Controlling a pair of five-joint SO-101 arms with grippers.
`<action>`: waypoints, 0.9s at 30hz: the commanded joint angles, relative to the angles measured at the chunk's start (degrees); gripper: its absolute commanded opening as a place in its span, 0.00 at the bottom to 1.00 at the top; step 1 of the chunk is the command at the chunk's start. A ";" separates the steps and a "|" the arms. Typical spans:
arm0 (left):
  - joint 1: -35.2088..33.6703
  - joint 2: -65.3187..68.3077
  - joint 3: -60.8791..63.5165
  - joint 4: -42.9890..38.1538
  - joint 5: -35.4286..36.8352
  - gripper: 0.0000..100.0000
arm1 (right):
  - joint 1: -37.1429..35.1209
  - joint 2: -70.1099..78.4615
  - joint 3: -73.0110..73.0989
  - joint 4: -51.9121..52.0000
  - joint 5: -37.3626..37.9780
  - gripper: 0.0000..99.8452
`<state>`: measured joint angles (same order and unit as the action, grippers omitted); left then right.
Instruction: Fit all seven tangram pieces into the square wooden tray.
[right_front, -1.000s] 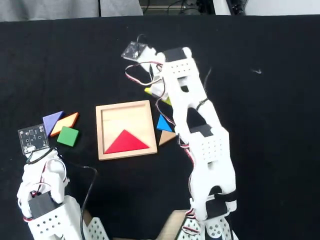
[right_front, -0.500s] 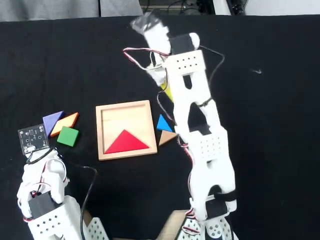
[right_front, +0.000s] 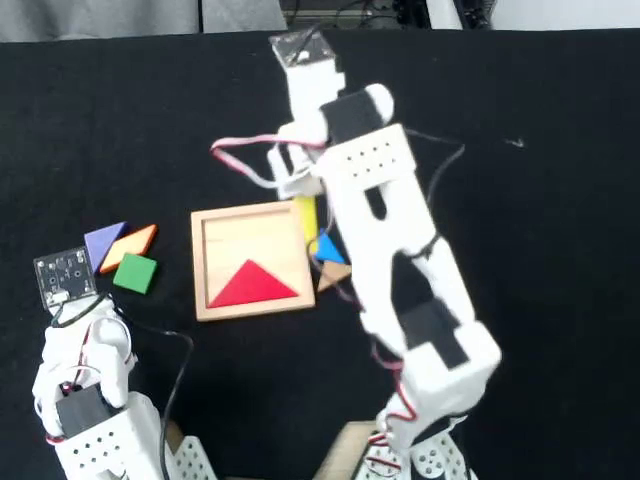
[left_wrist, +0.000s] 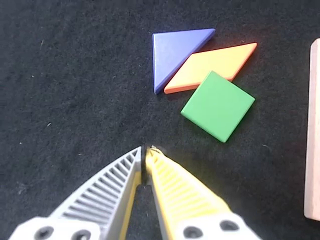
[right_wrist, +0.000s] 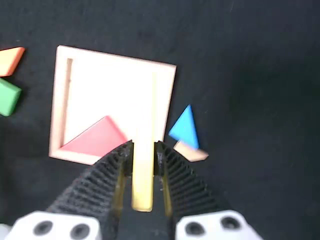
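High view, yellow piece (right_front: 306, 218) hanging edge-on over the right rim of the wooden tray (right_front: 248, 212), red triangle (right_front: 250, 285) lying inside, left wrist view, left gripper (left_wrist: 145, 151) hovering clenched on nothing near the green square (left_wrist: 218, 105), right wrist view, right gripper (right_wrist: 143, 146) grasping the yellow piece.

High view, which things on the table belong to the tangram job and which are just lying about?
Job: square wooden tray, red triangle, yellow piece in right gripper, blue triangle, tan triangle, purple triangle, orange parallelogram, green square.
Lying about: black table cover, cables behind it.
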<state>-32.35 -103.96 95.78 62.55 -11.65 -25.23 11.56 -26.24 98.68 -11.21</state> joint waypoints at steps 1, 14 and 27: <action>0.13 -0.44 0.31 -0.70 -0.18 0.03 | -3.96 -5.14 6.11 -3.96 -7.91 0.01; 0.13 -0.44 0.40 -0.70 -0.44 0.03 | -17.58 -5.14 25.27 -33.49 -24.26 0.01; 0.31 -0.44 0.40 -1.14 -0.44 0.03 | -18.02 7.60 18.95 -33.14 -23.74 0.01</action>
<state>-32.35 -103.96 96.04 62.55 -11.65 -44.75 16.84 -1.71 64.75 -34.86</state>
